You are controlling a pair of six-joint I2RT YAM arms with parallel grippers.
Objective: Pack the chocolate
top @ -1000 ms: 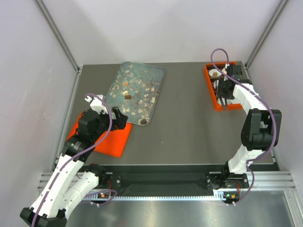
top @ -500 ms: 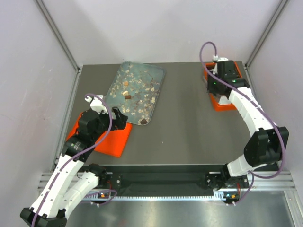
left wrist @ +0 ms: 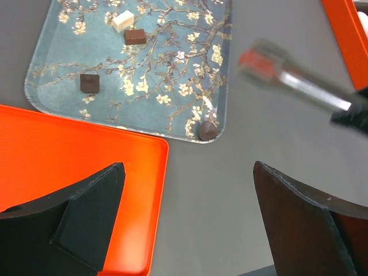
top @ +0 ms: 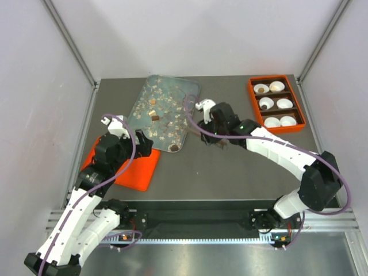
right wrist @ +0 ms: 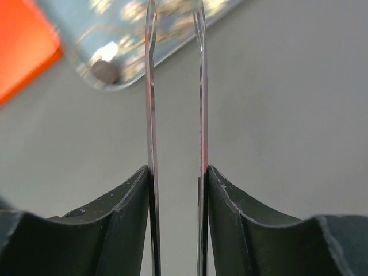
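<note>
Chocolate lies in small lumps on the flowered tray toward the table's rear left. One dark round lump sits at the tray's near corner, and two more sit in white paper cups in the orange box at the rear right corner. The right gripper hangs over bare table just off the tray's right edge. The left gripper hangs over the rear corner of a flat orange lid near the left edge.

From the left wrist, the fingers stand spread wide with nothing between them, above the lid's edge. On the tray a white block lies close to a brown block with its long side across the picture; a dark square and the round lump lie well apart. Blurred tongs slant above bare table at the right.

From the right wrist, the fingers pinch the tongs' two thin blades, which are parallel, apart, and point past the tray's corner. The round lump lies just left of the left blade, and nothing is between the blades.
</note>
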